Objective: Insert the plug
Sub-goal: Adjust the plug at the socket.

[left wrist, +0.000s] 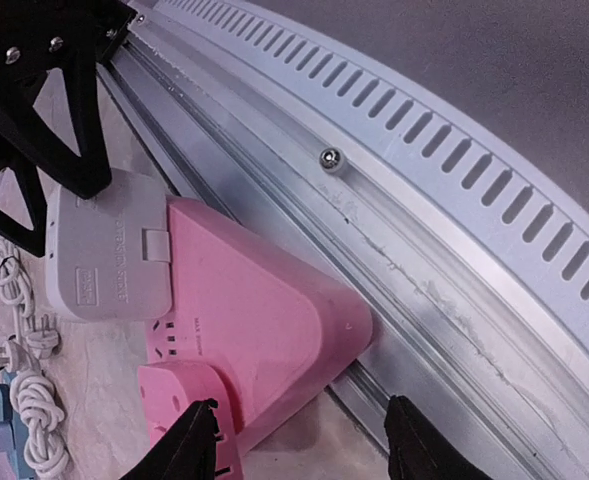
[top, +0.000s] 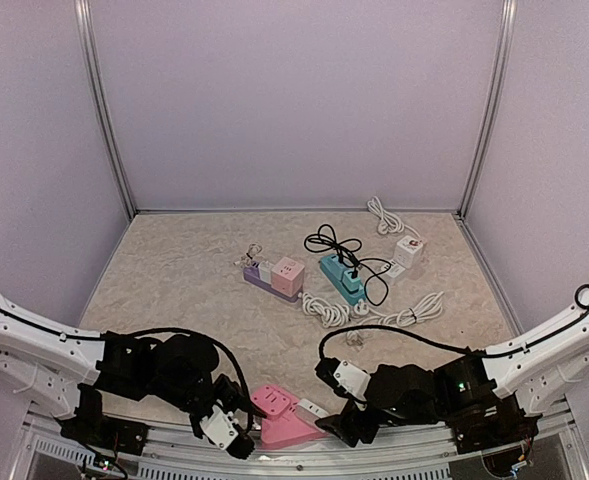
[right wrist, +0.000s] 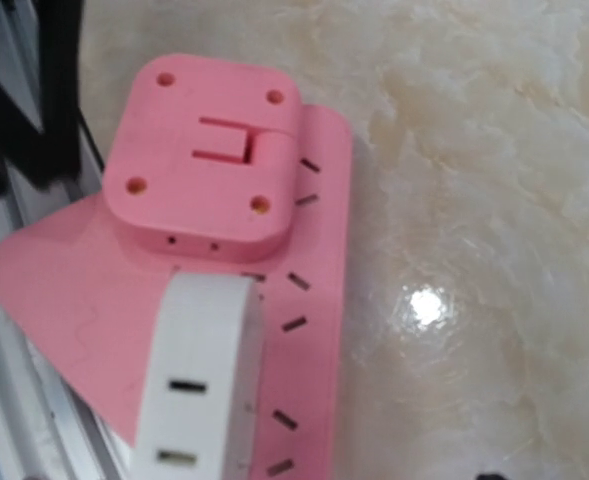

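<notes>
A pink triangular power strip [top: 279,418] lies at the table's front edge, against the metal rail. It carries a pink square block [right wrist: 202,165]. A white plug block [right wrist: 199,380] sits on the strip's face beside that block; it also shows in the left wrist view [left wrist: 104,250]. My left gripper [left wrist: 304,445] is open, its fingertips on either side of the strip's rounded corner without touching it. My right gripper [top: 346,428] is just right of the white plug. One of its black fingers [left wrist: 69,140] hangs near the plug's edge. In the right wrist view only a fingertip [right wrist: 489,476] shows, well away from the plug.
A slotted aluminium rail [left wrist: 424,250] runs along the strip's near side. Further back are a purple and pink socket block [top: 274,275], a teal strip [top: 342,280] with a black cable [top: 334,242], coiled white cables [top: 374,312] and a small white adapter [top: 409,250].
</notes>
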`<state>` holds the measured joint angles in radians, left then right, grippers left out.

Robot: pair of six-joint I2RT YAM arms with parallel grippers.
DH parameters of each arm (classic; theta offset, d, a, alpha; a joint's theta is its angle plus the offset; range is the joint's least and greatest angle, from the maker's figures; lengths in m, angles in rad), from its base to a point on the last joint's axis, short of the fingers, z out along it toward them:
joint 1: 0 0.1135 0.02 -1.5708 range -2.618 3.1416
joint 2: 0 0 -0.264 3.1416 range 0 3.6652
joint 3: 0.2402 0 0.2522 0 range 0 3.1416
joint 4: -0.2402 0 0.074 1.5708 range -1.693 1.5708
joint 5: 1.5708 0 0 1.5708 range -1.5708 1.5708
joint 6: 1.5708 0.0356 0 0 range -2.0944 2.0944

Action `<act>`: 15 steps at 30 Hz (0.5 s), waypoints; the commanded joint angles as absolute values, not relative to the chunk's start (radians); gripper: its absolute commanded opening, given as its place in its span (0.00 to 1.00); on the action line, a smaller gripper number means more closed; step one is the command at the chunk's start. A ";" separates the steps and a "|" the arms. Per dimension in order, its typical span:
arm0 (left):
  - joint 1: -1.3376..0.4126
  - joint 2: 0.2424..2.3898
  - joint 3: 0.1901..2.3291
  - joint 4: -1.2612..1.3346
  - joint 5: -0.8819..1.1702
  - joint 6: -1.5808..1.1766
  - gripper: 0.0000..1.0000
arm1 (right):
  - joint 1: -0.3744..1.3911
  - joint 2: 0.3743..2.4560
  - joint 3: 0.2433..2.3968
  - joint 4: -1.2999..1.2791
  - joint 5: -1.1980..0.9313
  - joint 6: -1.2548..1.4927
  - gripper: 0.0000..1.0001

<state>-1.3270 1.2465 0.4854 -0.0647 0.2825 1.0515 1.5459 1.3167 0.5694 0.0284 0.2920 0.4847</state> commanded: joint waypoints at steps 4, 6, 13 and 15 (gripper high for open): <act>-1.257 1.218 0.579 -0.235 0.229 1.124 0.63 | 1.536 1.364 0.589 0.078 0.279 0.518 0.75; -1.237 1.239 0.566 -0.197 0.223 1.152 0.66 | 1.535 1.375 0.595 0.085 0.271 0.518 0.75; -1.198 1.305 0.564 -0.141 0.214 1.180 0.54 | 1.535 1.388 0.593 0.103 0.251 0.513 0.67; -1.198 1.308 0.570 -0.136 0.207 1.164 0.51 | 1.535 1.390 0.586 0.122 0.240 0.508 0.63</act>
<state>-1.2030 1.2945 0.5636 -0.1478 0.2192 1.1580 1.5414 1.3800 0.5766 0.0795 0.2646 0.5106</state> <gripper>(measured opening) 0.530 0.657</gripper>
